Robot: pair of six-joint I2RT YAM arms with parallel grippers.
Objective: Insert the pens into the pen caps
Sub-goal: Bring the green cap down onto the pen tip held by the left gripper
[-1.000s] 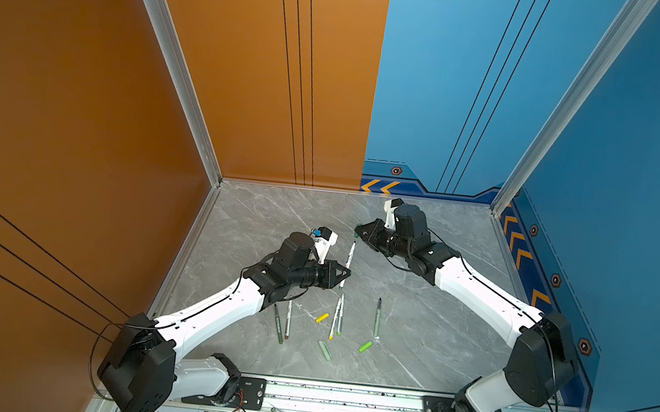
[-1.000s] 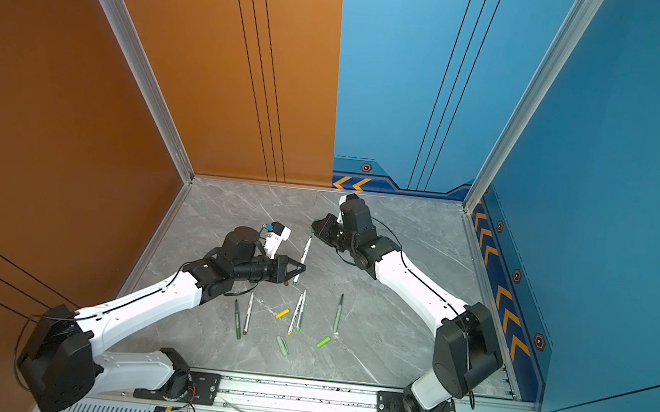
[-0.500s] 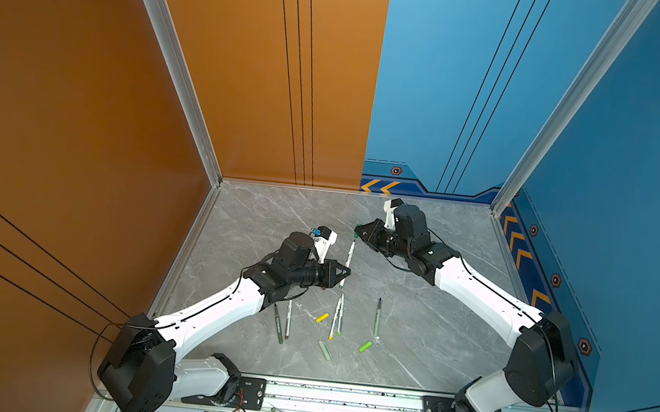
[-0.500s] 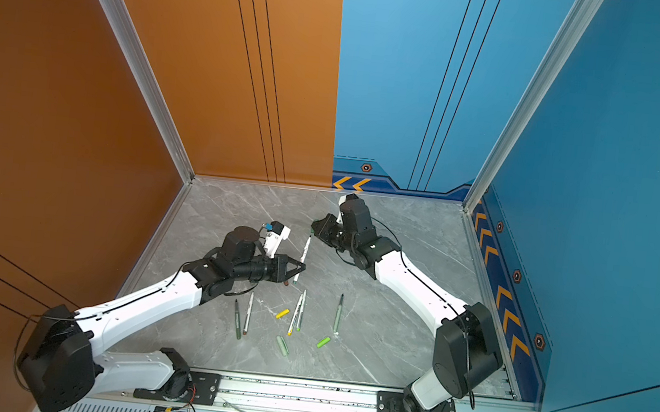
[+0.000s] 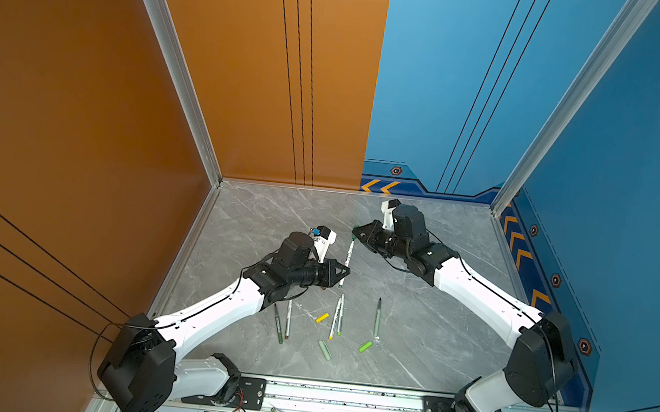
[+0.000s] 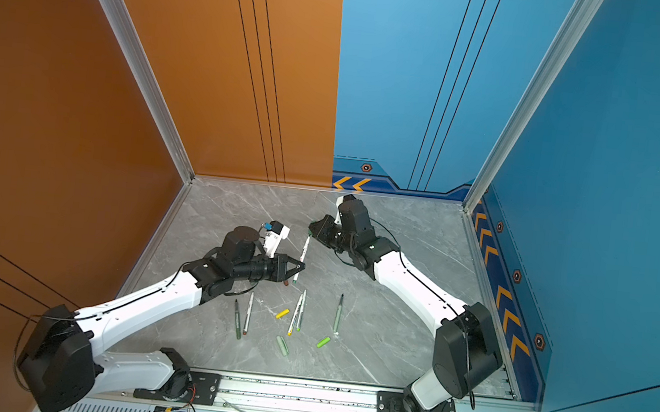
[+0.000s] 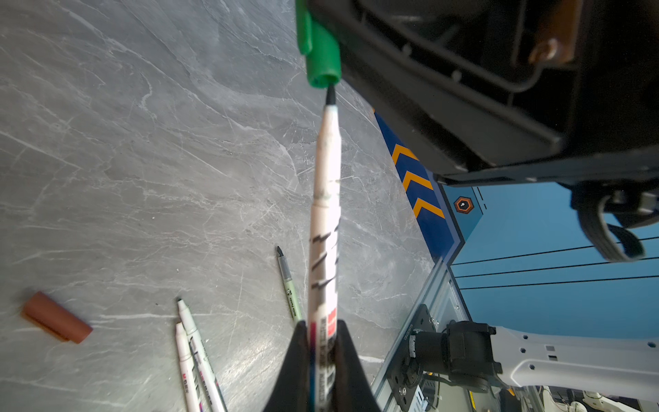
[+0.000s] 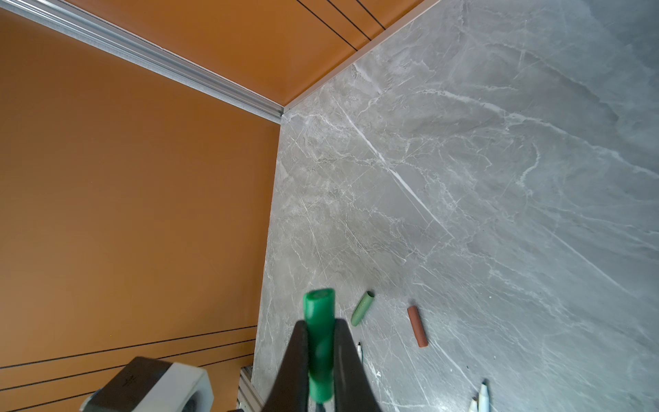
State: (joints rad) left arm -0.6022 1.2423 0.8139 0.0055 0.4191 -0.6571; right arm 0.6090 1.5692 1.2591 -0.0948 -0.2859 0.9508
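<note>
Left gripper (image 5: 343,273) is clamped on pen (image 5: 348,257); right gripper (image 5: 357,233) is clamped on green cap (image 7: 321,53). Mid-frame in both top views, pen axis points up-frame at cap mouth, tip at the opening.

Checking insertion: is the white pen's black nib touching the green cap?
Cannot tell. In the left wrist view the nib meets the mouth of the green cap with no visible gap, yet may only overlap it; both top views are too coarse.
</note>
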